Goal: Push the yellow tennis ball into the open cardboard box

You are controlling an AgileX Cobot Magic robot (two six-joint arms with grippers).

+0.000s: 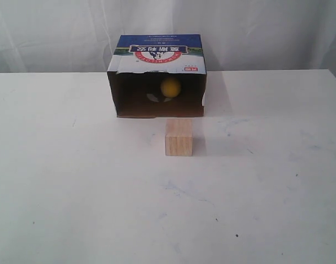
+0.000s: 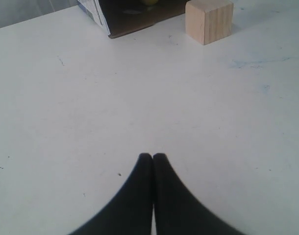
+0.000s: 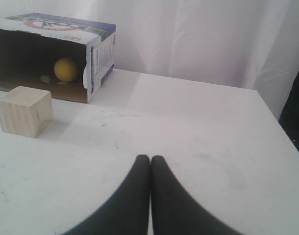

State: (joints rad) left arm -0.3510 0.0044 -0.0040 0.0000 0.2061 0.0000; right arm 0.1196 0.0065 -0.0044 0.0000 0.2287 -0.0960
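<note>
The yellow tennis ball (image 1: pixel 171 87) lies inside the open cardboard box (image 1: pixel 156 50), deep in its dark interior; the right wrist view shows the ball (image 3: pixel 65 69) in the box (image 3: pixel 98 55) too. Only a sliver of the ball (image 2: pixel 149 2) and one corner of the box (image 2: pixel 93 11) reach the left wrist view. My left gripper (image 2: pixel 152 156) is shut with nothing in it, above bare table and well away from the box. My right gripper (image 3: pixel 150 158) is shut and empty as well, to the right of the box. Neither gripper appears in the exterior view.
A pale wooden cube (image 1: pixel 178 137) stands on the white table (image 1: pixel 74 181) just in front of the box's opening, also seen as the cube (image 2: pixel 209 20) and the cube (image 3: pixel 24 110). A white curtain (image 1: pixel 267 27) hangs behind. The table's right edge (image 3: pixel 282 122) runs near my right gripper.
</note>
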